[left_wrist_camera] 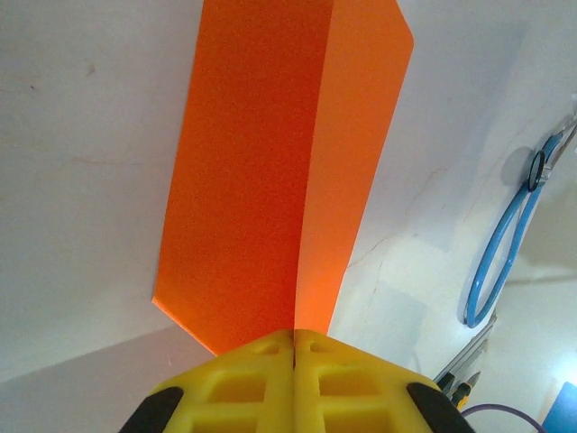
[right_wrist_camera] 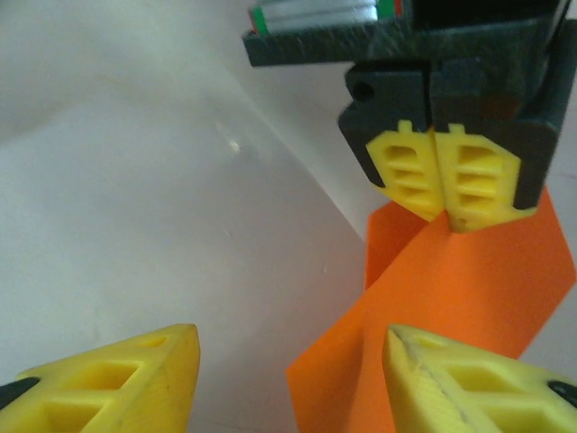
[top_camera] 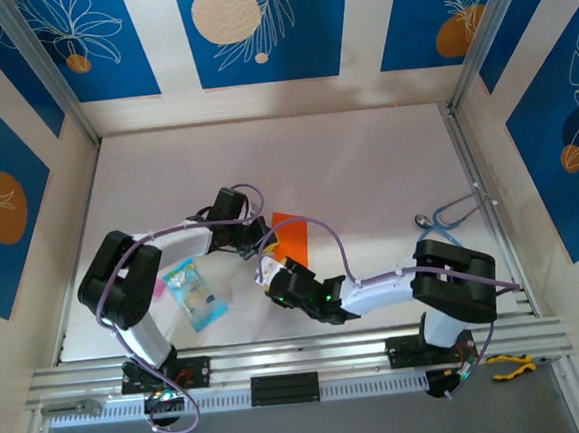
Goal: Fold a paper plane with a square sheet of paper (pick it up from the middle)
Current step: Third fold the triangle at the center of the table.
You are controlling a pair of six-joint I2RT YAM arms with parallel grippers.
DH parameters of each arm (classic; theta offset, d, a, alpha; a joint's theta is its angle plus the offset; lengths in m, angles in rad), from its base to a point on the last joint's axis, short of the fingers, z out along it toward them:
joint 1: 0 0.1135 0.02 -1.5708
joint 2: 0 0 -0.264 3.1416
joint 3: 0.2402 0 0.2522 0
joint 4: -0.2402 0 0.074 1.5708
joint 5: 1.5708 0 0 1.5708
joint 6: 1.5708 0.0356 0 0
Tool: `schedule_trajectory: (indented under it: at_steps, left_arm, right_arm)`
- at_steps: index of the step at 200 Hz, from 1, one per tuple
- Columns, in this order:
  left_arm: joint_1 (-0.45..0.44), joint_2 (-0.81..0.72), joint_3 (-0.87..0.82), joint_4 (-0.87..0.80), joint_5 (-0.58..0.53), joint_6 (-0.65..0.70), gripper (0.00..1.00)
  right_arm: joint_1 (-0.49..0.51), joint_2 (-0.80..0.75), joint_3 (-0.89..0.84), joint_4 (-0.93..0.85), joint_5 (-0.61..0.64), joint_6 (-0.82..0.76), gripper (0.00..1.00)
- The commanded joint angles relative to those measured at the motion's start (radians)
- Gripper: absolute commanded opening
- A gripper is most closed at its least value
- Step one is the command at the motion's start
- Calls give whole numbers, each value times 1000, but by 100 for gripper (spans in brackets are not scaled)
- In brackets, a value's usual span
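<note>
The square sheet of paper (top_camera: 292, 235), bright orange, is bent into a V along a centre crease (left_wrist_camera: 311, 180) and held up off the white table. My left gripper (left_wrist_camera: 295, 339) is shut on the crease at the sheet's near end, and its yellow fingers (right_wrist_camera: 448, 176) pinch the paper from above in the right wrist view. My right gripper (right_wrist_camera: 288, 379) stands open just below, with the sheet's lower part (right_wrist_camera: 451, 298) reaching down between its fingers and against the right finger (right_wrist_camera: 469, 379). A paper plane is not in view.
A small blue and clear packet (top_camera: 193, 294) lies on the table by the left arm. A blue looped cord with a metal end (top_camera: 452, 214) lies at the right edge (left_wrist_camera: 500, 244). Yellow-handled pliers (top_camera: 510, 365) rest on the front rail.
</note>
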Motion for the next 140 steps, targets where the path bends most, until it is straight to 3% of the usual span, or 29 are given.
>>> schedule_trajectory:
  at_steps: [1, 64, 120, 140]
  left_arm:
    - [10, -31, -8, 1, 3, -7, 8]
    - [10, -36, -7, -11, -11, 2, 8]
    - [11, -39, -7, -29, -27, 15, 9]
    - [10, -36, -6, -25, -22, 14, 9]
  right_arm:
    - [6, -1, 10, 17, 81, 14, 52]
    - [-4, -10, 12, -35, 57, 48, 28]
    - [-6, -22, 16, -31, 47, 59, 25]
    - [-9, -34, 8, -6, 46, 72, 31]
